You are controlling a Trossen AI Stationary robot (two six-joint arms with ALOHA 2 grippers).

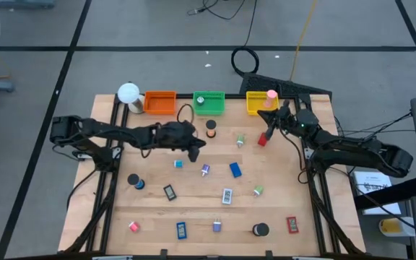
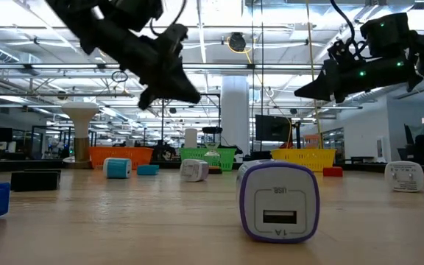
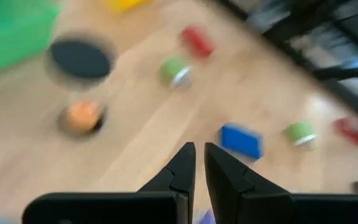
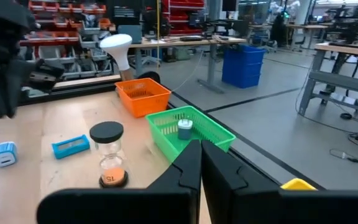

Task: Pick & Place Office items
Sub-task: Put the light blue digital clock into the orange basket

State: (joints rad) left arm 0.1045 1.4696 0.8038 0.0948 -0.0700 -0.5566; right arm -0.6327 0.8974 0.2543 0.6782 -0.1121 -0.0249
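Small office items lie scattered on the wooden table (image 1: pixel 280 206): a blue piece (image 1: pixel 235 170) (image 3: pixel 241 140), a red one (image 1: pixel 262 139), green bits (image 1: pixel 241 139), a purple-white cube (image 1: pixel 205 170) (image 2: pixel 278 199), black rolls (image 1: pixel 260 230) and flat pieces near the front. My left gripper (image 1: pixel 194 154) (image 3: pixel 199 149) hangs shut above the table's middle, slanting down, nothing between its fingers. My right gripper (image 1: pixel 265 118) (image 4: pixel 199 146) is shut, level, in the air near the yellow tray (image 1: pixel 251 105), holding nothing.
Orange (image 1: pixel 159 102), green (image 1: pixel 209 108) and yellow trays line the far edge; the green one holds a small grey-white bit (image 4: pixel 184 129), the yellow a pink roll (image 1: pixel 271 94). A white ball lamp (image 1: pixel 128 92) stands far left. An hourglass (image 1: pixel 211 128) (image 4: pixel 109 155) stands before the green tray.
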